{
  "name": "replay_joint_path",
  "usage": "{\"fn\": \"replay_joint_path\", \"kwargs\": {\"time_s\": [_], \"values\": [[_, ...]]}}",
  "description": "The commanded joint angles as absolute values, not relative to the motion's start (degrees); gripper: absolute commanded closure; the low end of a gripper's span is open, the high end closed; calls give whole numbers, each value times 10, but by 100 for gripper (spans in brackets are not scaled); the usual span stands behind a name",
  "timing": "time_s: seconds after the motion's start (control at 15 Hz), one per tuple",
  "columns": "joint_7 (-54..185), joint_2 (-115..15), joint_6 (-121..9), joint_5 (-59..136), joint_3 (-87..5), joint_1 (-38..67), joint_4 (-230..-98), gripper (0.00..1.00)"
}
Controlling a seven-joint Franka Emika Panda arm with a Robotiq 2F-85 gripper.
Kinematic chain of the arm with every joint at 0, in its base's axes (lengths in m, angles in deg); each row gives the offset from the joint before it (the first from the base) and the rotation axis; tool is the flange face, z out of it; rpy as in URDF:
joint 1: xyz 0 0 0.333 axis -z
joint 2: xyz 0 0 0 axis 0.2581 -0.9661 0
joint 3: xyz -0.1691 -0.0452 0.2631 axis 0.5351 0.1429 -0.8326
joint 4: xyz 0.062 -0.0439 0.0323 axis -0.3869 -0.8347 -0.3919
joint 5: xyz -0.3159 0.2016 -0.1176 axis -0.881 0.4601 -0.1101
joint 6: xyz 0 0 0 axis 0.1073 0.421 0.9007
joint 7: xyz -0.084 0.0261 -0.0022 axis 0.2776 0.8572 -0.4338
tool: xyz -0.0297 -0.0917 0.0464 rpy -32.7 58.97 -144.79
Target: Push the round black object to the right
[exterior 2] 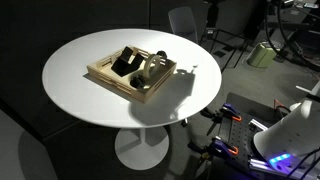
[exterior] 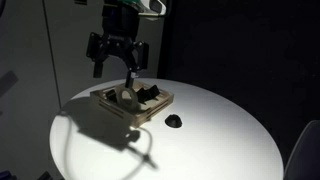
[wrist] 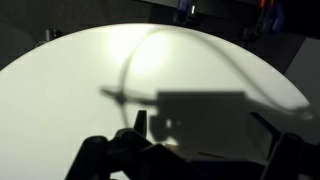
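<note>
Exterior view: the tool (exterior: 118, 68), held spread apart, was poised in the air, with the wooden tray (exterior: 135, 104) also in view; the round black object (exterior: 174, 121) was seen lower, toward picture-right, on the worktop (exterior: 225, 135).

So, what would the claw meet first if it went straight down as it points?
That can't be told: in the wrist view the black claw points down, but depth is unclear; it could land on the round white table or on the shallow wooden tray.

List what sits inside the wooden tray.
Inside the wooden tray sit angular black pieces and a pale ring-shaped roll. Anything lying beneath them is covered and cannot be seen.
</note>
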State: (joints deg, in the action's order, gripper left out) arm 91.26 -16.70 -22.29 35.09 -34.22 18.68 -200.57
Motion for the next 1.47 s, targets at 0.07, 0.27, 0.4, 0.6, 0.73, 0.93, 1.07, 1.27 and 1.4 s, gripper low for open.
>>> {"fn": "replay_joint_path", "kwargs": {"time_s": [0.07,0.27,0.4,0.6,0.73,0.93,1.07,1.27,1.4], "values": [[914,-167,-222,352,-347,192,-2004,0],[914,-167,-222,352,-347,192,-2004,0],[914,-167,-222,352,-347,192,-2004,0],[914,-167,-222,352,-347,192,-2004,0],[914,-167,-222,352,-347,192,-2004,0],[914,-167,-222,352,-347,192,-2004,0],[917,-178,-238,358,-347,189,-1997,0],[912,-207,-314,364,-352,184,-1980,0],[910,-230,-376,371,-356,183,-1969,0]]}}
